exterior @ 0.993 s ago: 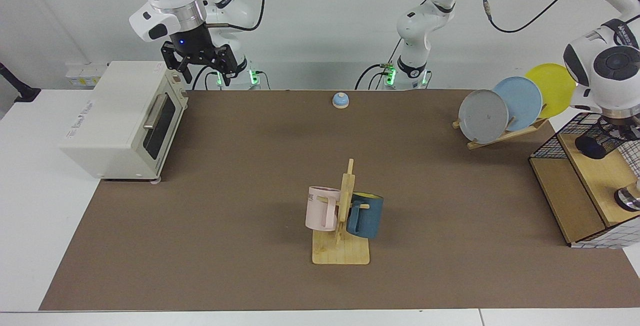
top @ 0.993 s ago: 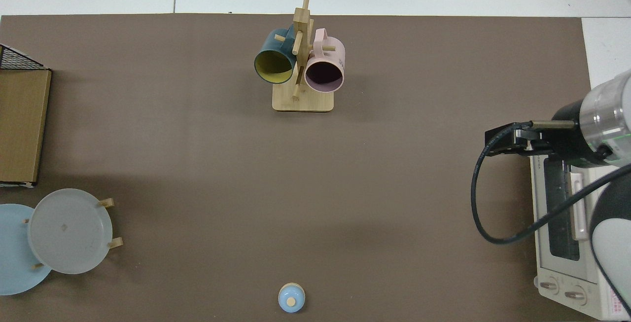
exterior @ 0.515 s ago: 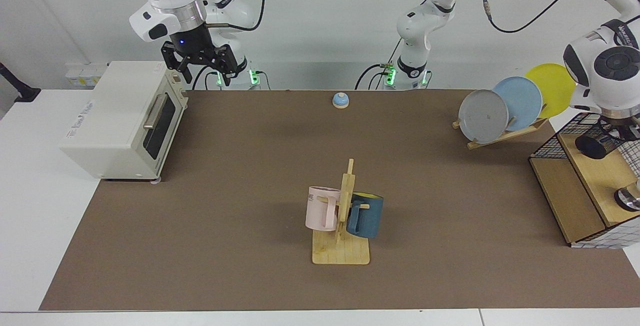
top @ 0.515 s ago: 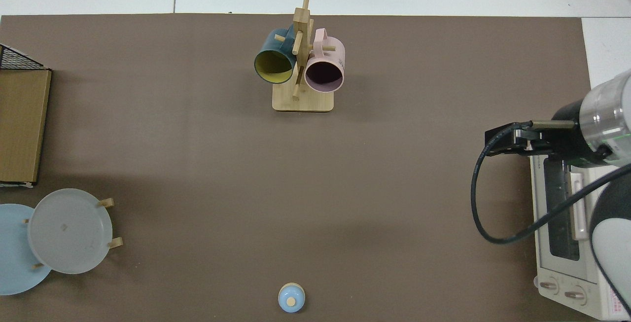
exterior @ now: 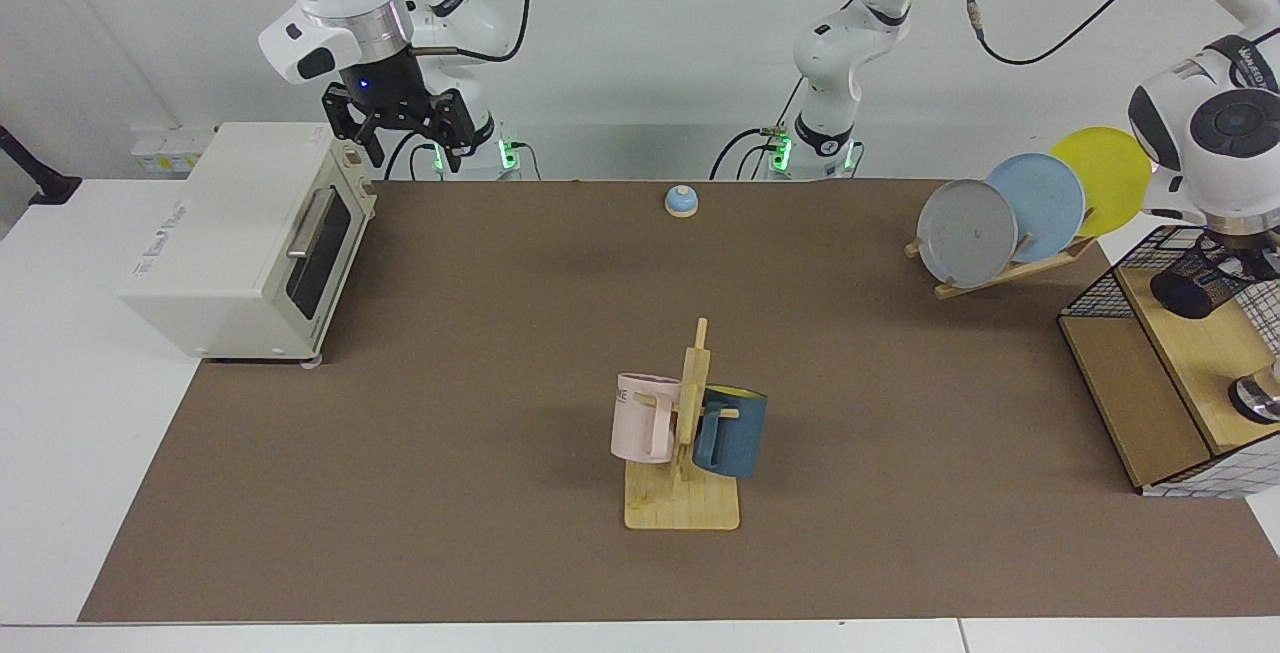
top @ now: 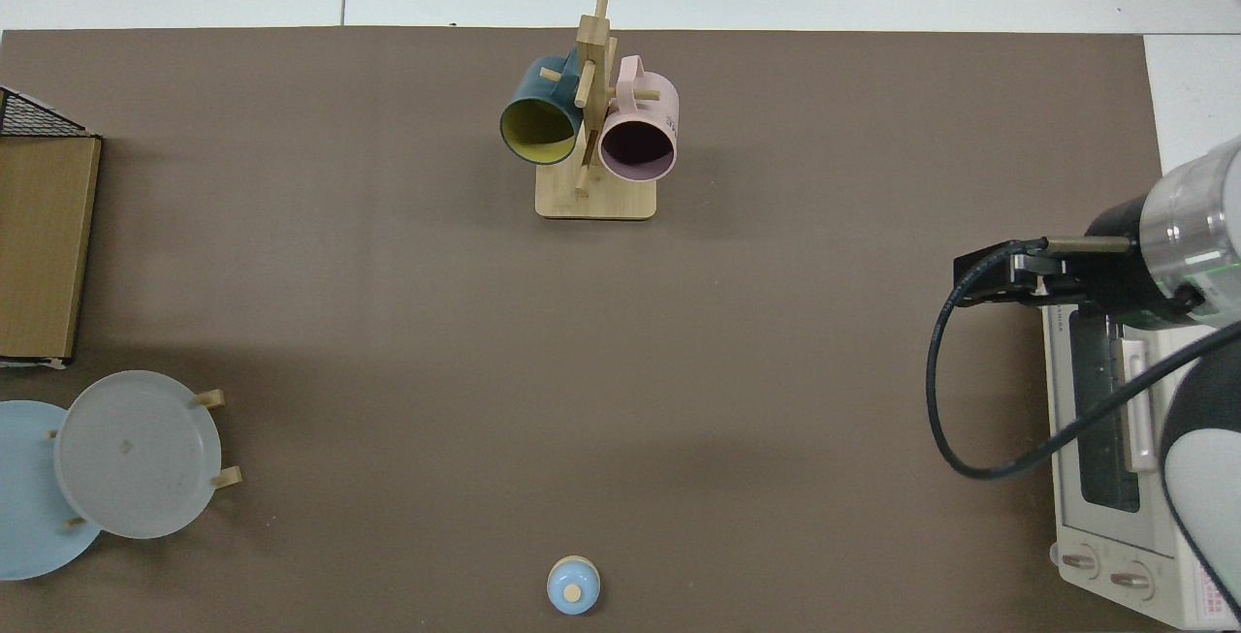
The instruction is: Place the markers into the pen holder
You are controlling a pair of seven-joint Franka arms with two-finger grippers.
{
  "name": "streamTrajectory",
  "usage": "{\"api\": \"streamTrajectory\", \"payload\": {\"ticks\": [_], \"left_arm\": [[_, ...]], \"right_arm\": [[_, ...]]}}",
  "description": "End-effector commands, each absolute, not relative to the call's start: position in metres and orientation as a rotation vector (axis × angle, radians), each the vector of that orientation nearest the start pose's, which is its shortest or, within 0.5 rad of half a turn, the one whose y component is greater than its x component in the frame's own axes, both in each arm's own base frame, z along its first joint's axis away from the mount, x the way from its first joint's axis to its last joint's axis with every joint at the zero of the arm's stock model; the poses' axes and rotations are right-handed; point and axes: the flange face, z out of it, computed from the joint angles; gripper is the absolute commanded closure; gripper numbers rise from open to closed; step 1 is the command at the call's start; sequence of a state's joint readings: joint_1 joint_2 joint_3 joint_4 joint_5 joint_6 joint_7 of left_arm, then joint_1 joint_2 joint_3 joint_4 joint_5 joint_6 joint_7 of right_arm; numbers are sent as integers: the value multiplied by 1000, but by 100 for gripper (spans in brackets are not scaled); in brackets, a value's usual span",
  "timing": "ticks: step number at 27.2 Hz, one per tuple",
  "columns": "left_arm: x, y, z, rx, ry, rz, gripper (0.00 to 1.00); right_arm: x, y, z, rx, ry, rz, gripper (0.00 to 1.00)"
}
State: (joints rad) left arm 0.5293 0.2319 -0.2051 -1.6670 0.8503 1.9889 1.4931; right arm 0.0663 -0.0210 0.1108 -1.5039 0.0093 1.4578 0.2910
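Pen holder [exterior: 1200, 283] sits directly beneath the left pincer [exterior: 1240, 251], which hangs over the wire-sided shelf [exterior: 1190, 353] and hides its grip, no marker is visible anywhere, and the right pincer [exterior: 398, 138] waits spread wide by the toaster oven [exterior: 240, 243].

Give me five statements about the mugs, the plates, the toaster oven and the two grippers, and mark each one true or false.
1. The pink mug and the blue mug hang on the wooden mug rack. True.
2. The right gripper is inside the toaster oven. False: it hangs above the oven's back corner, outside it.
3. The left gripper is over the black mesh pen holder, on the wooden shelf. True.
4. The plate rack holds two plates. False: it holds three, grey, blue and yellow.
5. The small blue bell sits beside the mug rack. False: it sits near the table's far edge.
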Motion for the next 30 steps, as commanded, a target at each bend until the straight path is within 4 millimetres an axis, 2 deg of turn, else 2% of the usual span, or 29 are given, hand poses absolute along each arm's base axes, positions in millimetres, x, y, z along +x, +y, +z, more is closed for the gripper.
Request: {"api": "streamTrajectory", "payload": {"ticks": [1,8,11,15,16,22,24,26,30], "left_arm": [[583,265,533,-1842,1659,684,66],[582,244,576,-1809,1636,673,62],[586,226,597,-1807,1625,654,53],[585,202,618,-1819,1612,610,37],[584,193,625,-1838,1615,574,30],[565,165,666,-1993,1596,315,11],[562,158,663,-2071,1573,279,10],[560,147,663,-2159,1521,238,2],[552,121,660,-2356,1377,179,0]], "right_arm": [[522,94,657,-3127,207,38,0],[522,94,657,-3127,207,38,0],[522,94,657,-3127,207,38,0],[522,94,657,-3127,207,38,0],[522,94,657,-3127,207,38,0],[522,94,657,-3127,207,38,0],[522,94,657,-3127,207,38,0],[522,94,657,-3127,207,38,0],[522,94,657,-3127,207,38,0]]}}
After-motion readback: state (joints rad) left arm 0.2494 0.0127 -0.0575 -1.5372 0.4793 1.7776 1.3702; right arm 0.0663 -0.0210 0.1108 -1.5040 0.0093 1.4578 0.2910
